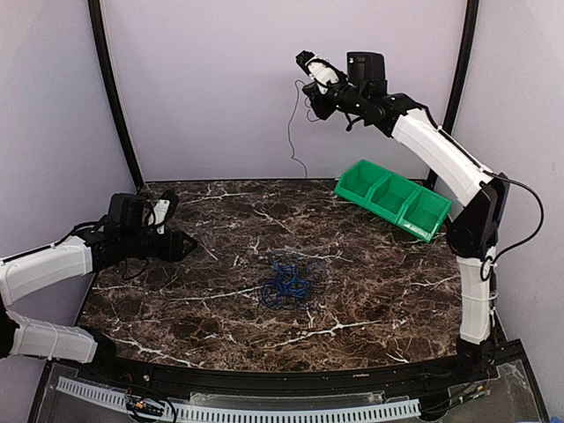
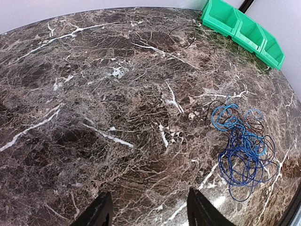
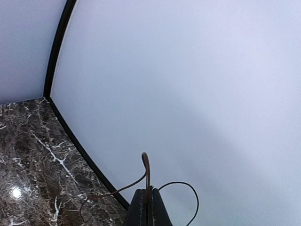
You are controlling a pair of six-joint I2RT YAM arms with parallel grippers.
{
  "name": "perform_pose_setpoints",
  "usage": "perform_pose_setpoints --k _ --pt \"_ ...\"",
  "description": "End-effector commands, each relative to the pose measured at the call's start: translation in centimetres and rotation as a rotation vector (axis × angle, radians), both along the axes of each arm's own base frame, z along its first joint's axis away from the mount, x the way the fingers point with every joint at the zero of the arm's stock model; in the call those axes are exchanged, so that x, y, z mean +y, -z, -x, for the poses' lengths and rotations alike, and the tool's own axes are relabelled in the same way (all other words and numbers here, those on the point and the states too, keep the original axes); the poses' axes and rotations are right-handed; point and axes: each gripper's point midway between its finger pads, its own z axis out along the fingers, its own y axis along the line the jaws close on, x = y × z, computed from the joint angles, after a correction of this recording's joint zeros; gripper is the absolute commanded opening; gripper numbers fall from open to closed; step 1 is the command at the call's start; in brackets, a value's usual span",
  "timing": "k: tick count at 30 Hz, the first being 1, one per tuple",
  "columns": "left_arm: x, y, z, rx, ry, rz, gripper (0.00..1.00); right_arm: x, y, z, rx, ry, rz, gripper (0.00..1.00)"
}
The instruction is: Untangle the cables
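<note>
Holding one thin black cable [image 1: 291, 132] high over the tabletop [image 1: 176, 304], the right pincer [image 1: 306, 62] is pressed together on it. That strand looks freed, its low end near the back edge. Empty and spread, the left pincer [image 1: 183, 245] waits at left. The other cables [image 1: 289, 282] — a blue-and-black clump — lie mid-tabletop, tangled; most work left.

A: Any writing to read anywhere; a label, a brand, a number?
B: None that I can make out; the green bin [image 1: 393, 201] shows a small white marking on its front; the right arm's white shell [image 1: 436, 145] carries no legible mark.
A: And the marble table [image 1: 220, 308]?
B: Only its veining; no lettering; the pale slotted strip [image 1: 264, 410] along the near edge is too small to tell.
</note>
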Motion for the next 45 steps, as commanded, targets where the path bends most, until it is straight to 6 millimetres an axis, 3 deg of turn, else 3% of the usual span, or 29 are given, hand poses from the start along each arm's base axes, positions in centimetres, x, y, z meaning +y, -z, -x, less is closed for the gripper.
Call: perform_pose_setpoints --k 1,13,24,30,32,36,39,45 --pt "0.0 0.5 0.3 0.005 0.015 -0.021 0.57 -4.6 -8.1 -0.5 -0.211 0.111 -0.092 0.00" --pt "-0.1 1.0 0.3 0.022 0.020 -0.019 0.56 -14.8 -13.0 -4.0 -0.425 0.437 -0.102 0.00" --pt "-0.2 1.2 0.3 0.033 0.024 -0.018 0.56 -22.1 -13.7 -5.3 -0.439 0.570 -0.108 0.00" --pt "-0.4 1.3 0.2 0.038 0.025 -0.015 0.56 -24.0 -10.5 -7.4 -0.373 0.596 -0.076 0.00" --pt "-0.4 1.4 0.2 0.043 0.025 -0.013 0.56 -24.1 -8.1 -8.8 -0.333 0.591 -0.058 0.00" --pt "-0.5 1.5 0.2 0.052 0.026 -0.006 0.56 -23.8 -1.6 -11.8 -0.211 0.577 -0.009 0.00" --pt "-0.5 1.7 0.3 0.055 0.026 -0.007 0.56 -23.2 1.8 -12.7 -0.132 0.535 -0.023 0.00" --pt "-0.5 2.0 0.2 0.064 0.025 -0.012 0.56 -21.3 3.9 -12.8 -0.062 0.433 -0.050 0.00"
